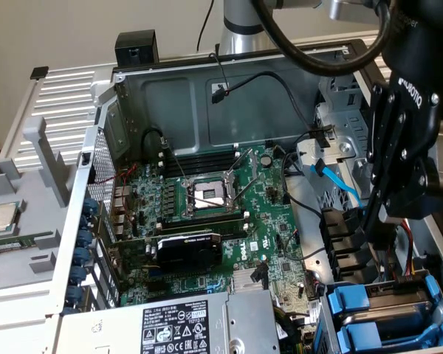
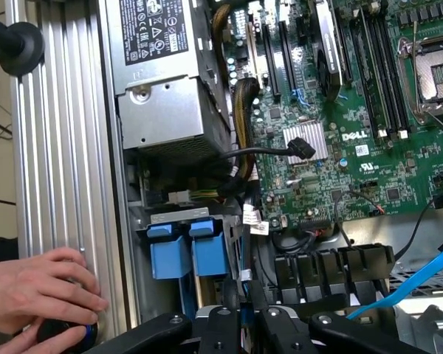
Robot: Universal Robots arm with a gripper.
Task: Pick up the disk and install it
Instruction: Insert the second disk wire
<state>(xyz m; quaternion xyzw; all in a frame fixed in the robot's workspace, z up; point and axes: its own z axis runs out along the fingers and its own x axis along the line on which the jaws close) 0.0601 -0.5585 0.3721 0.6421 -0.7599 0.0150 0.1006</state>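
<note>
exterior view: disk (image 1: 384,313) in blue carrier sits in bay just below gripper (image 1: 376,221). looks stiff, fairly heavy, fragile; best gripped by carrier edges. can't tell jaw state. motherboard (image 1: 229,214) beside gripper.

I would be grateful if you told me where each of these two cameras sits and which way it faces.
Exterior view: off the arm, above the open computer case, looking down across the motherboard; the black end effector hangs at this view's right.
Wrist view: on the wrist, looking down into the case at the blue drive carriers; the end effector's black links show, plus a person's hand.
Shared: motherboard, power supply, blue carriers.
</note>
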